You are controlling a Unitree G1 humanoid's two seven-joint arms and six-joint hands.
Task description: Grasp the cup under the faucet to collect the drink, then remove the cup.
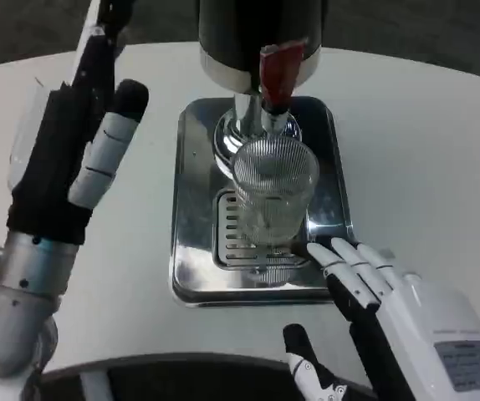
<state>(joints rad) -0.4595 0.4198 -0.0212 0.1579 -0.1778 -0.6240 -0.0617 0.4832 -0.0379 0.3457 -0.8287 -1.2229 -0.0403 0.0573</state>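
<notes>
A clear ribbed cup (274, 196) stands upright on the slotted grate of a shiny metal drip tray (194, 180), right under the faucet with its red lever (278, 71). My right hand (390, 313) lies open at the tray's front right corner, fingertips a little short of the cup's base and thumb spread toward the table edge. My left hand (77, 159) is raised to the left of the tray, fingers extended upward and holding nothing.
The dark dispenser body (257, 33) rises at the back of the tray on a chrome stem (248, 125). White tabletop (416, 159) spreads on both sides. The table's front edge runs just below my hands.
</notes>
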